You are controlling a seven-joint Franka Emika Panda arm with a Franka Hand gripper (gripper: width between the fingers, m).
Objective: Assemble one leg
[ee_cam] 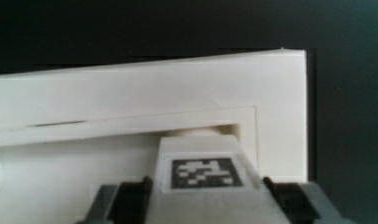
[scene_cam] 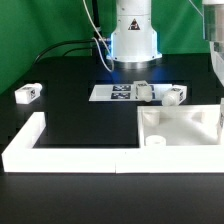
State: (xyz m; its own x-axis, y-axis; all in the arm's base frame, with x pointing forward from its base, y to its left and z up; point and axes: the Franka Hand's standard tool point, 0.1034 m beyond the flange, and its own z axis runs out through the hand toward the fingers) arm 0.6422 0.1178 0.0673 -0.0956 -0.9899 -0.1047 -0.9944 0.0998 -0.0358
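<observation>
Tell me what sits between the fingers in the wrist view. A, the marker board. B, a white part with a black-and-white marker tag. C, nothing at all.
B: the wrist view shows a white tagged part flanked closely on both sides by the fingers, with the white tabletop beyond it.

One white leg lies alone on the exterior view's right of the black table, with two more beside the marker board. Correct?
Not quite. The exterior view shows the lone leg on its left, not its right. The two legs beside the marker board are as stated.
</observation>
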